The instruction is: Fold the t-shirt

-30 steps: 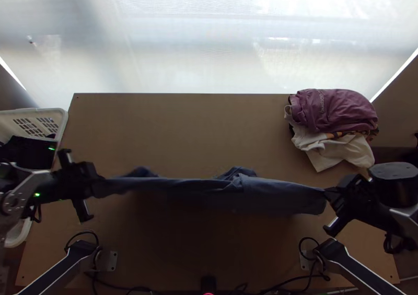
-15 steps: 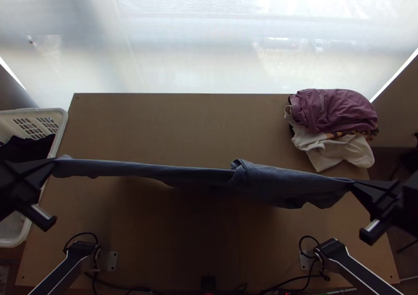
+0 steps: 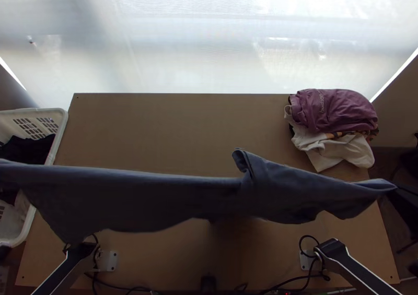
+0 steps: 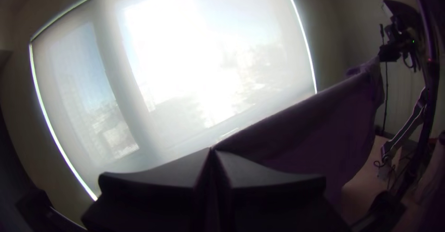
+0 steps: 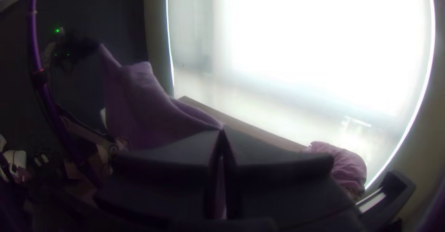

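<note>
Left wrist view: the left gripper (image 4: 212,151) had its two fingers pressed together on one corner of the single blue-grey t-shirt (image 3: 141,198), and the right gripper (image 3: 399,188) was clamped on the other end. The shirt hung stretched above one wooden table (image 3: 157,128), partly bunched right of its middle. Beyond were one white basket (image 3: 61,122) holding dark cloth (image 3: 26,150) and one pile, a maroon garment (image 3: 337,109) over a white one (image 3: 339,151).

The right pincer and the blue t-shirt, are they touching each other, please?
Touching. The right wrist view shows it: the t-shirt narrows to a point that is pinched at the tips of the right pincer.
</note>
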